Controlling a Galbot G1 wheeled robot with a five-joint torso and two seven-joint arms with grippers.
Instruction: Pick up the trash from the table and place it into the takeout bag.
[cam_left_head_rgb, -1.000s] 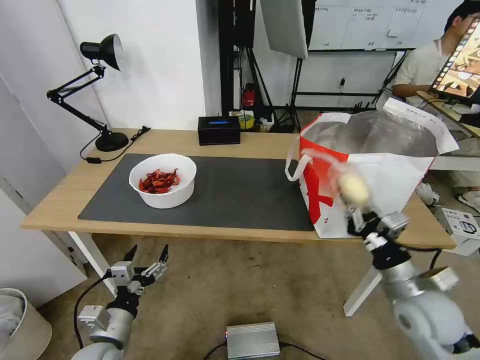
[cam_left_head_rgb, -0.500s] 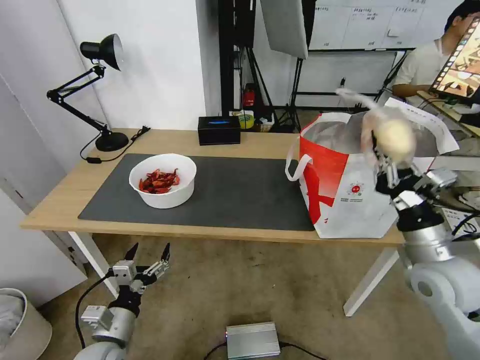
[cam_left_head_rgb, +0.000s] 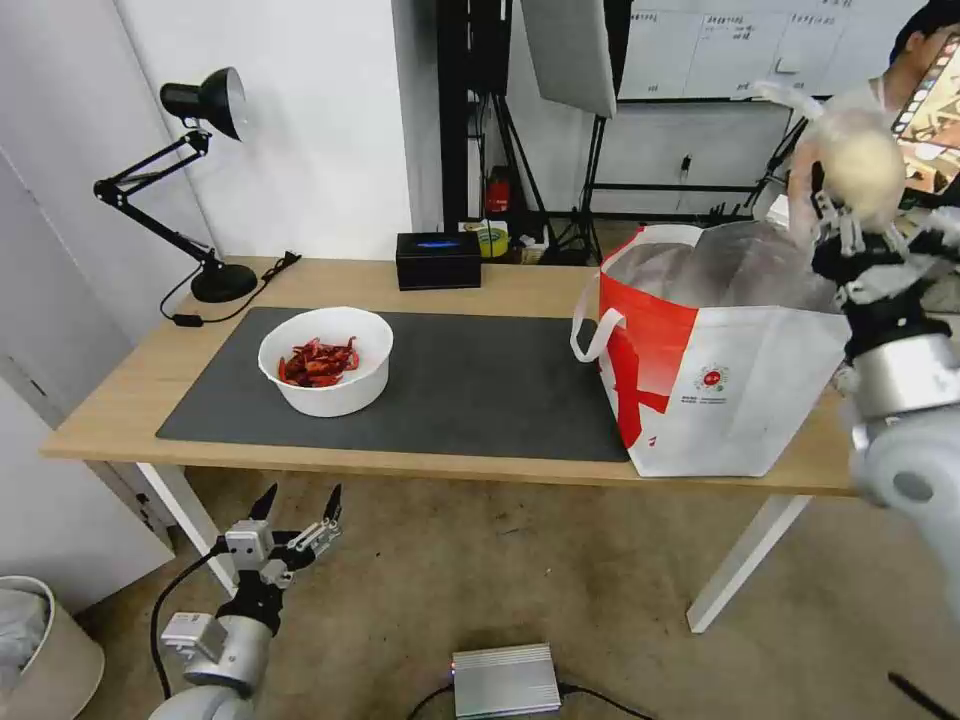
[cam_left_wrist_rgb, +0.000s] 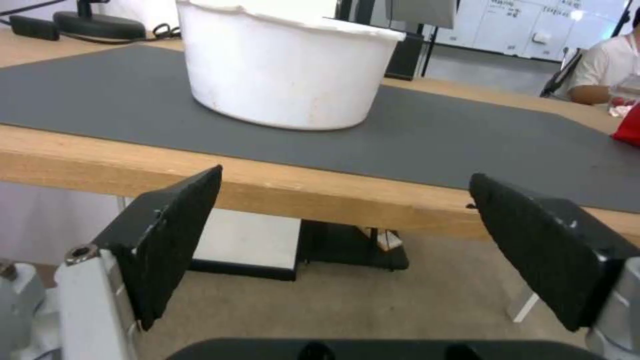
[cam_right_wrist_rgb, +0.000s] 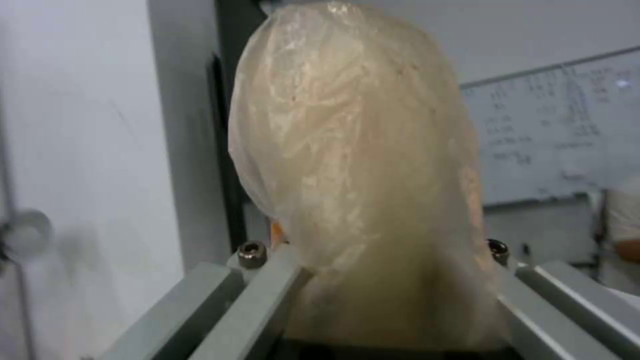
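Head view: right gripper (cam_left_head_rgb: 858, 222) raised above the takeout bag's (cam_left_head_rgb: 720, 385) far right rim, clamped on the small clear bag (cam_left_head_rgb: 855, 165). Left gripper (cam_left_head_rgb: 295, 510) low, below the table (cam_left_head_rgb: 120, 410) edge, fingers spread wide.
Left wrist: bowl (cam_left_wrist_rgb: 283, 65) ahead on the mat (cam_left_wrist_rgb: 440, 145).
Right wrist: clear bag wedged between the fingers (cam_right_wrist_rgb: 263, 295).

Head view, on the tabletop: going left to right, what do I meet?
Desk lamp → white bowl of dried red chilies → black tissue box → takeout bag → right gripper raised with the small clear bag.
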